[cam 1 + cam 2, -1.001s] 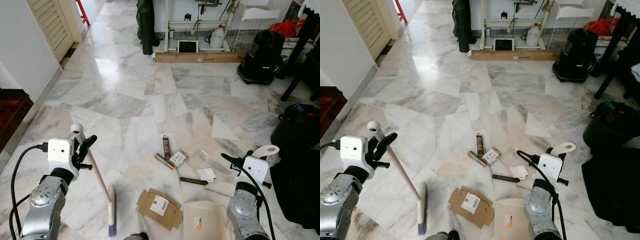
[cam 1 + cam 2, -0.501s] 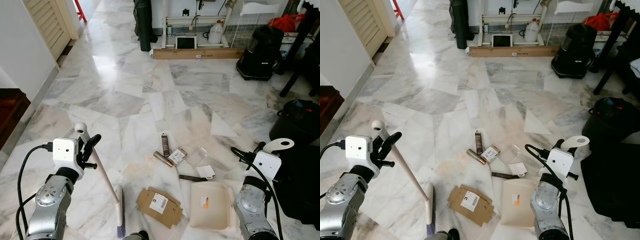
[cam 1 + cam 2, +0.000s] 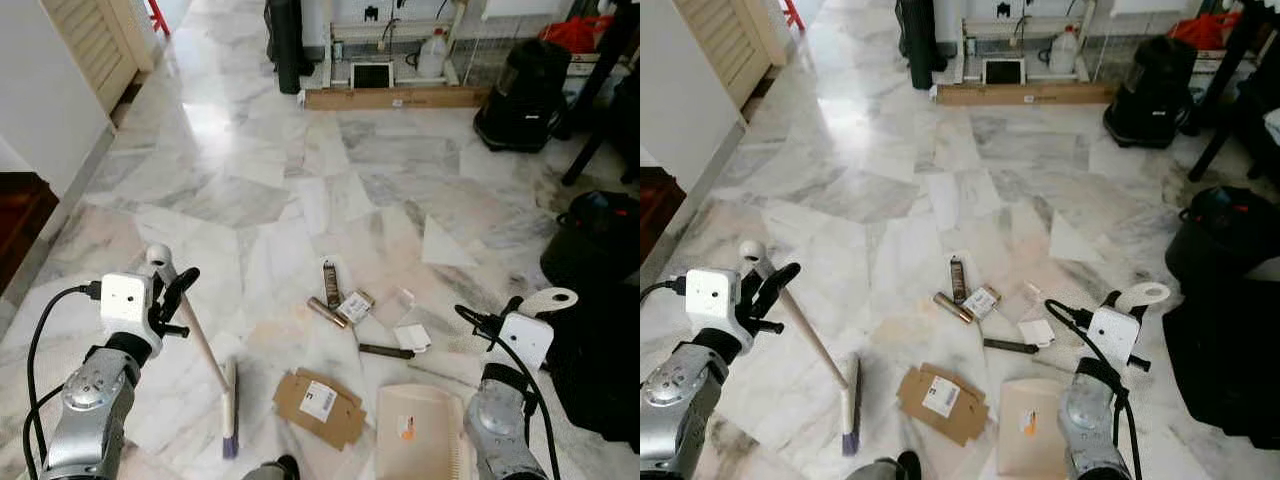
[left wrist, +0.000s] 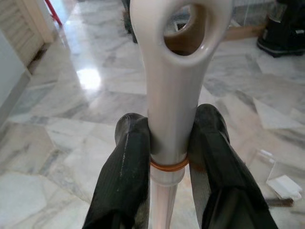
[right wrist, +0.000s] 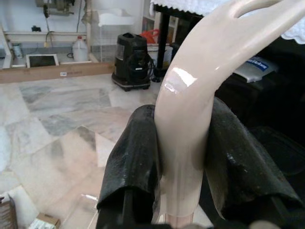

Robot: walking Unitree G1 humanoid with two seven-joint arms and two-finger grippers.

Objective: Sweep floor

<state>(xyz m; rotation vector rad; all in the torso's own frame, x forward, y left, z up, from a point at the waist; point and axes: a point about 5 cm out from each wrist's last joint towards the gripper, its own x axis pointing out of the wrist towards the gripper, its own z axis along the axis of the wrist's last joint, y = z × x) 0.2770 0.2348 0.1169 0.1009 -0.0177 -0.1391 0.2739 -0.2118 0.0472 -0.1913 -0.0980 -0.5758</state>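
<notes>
My left gripper (image 3: 175, 298) is shut on the top of a cream broom handle (image 4: 174, 71), its black fingers (image 4: 126, 176) on either side. The handle slants down to the broom head (image 3: 229, 410), which rests on the marble floor left of the litter. My right gripper (image 3: 497, 325) is shut on the curved handle (image 5: 190, 105) of a cream dustpan (image 3: 420, 445), which lies flat at the front. Between them lie a cardboard piece (image 3: 320, 405), a brown tube (image 3: 331, 283), a bronze cylinder (image 3: 327, 312), a small box (image 3: 354, 305), white paper (image 3: 411, 337) and a dark stick (image 3: 386, 351).
A black bin (image 3: 595, 240) and dark fabric (image 3: 600, 370) crowd the right side. Farther back stand a black vacuum (image 3: 520, 95), a long cardboard box (image 3: 395, 97) and a white jug (image 3: 432, 55). A louvred door (image 3: 95, 40) and a dark wooden step (image 3: 20, 215) are on the left.
The dustpan slid forward toward the litter, then drew back a little. The broom head swung slightly right and came back left. The camera shifted a bit.
</notes>
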